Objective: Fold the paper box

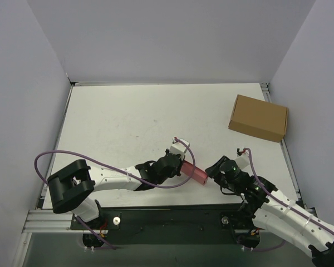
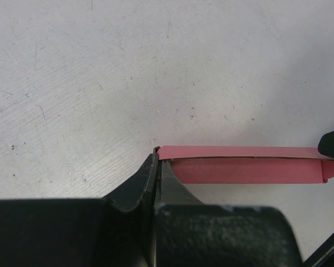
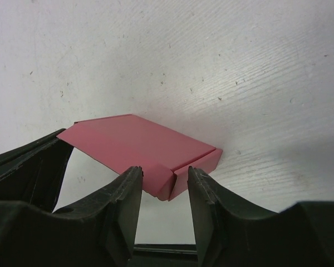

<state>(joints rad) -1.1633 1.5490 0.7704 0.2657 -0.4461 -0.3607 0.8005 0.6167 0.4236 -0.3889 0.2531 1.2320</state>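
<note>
The pink-red paper box [image 1: 193,171] is held just above the table near the front, between the two arms. My left gripper [image 1: 175,166] is shut on the box's left end; in the left wrist view the jaws [image 2: 157,158] pinch a thin card edge and the box [image 2: 250,164] runs off to the right. My right gripper [image 1: 212,172] is open at the box's right end. In the right wrist view its fingers [image 3: 128,194] stand either side of the box's near corner [image 3: 167,178], apart from it. The box [image 3: 139,146] looks partly folded, with a flap on top.
A larger brown cardboard box [image 1: 258,117] lies at the back right of the white table [image 1: 128,122], near the right edge. Grey walls stand on three sides. Purple cables trail from both wrists.
</note>
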